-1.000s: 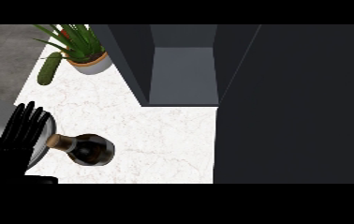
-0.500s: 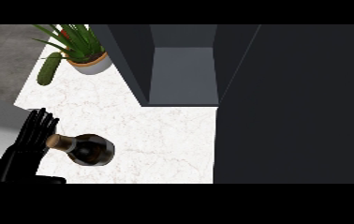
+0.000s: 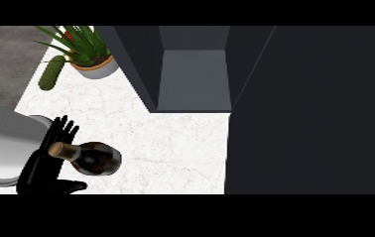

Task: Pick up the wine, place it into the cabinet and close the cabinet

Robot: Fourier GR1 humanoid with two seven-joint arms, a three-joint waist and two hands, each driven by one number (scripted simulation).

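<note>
Left hand is matt black with slim fingers; its forearm seems hidden.

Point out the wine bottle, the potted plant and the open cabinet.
wine bottle (image 3: 95, 158), head view, on its dark body beside the cork.
potted plant (image 3: 97, 68), head view, on the pot's side under the leaves.
cabinet (image 3: 195, 77), head view, on the grey shelf floor inside.
</note>
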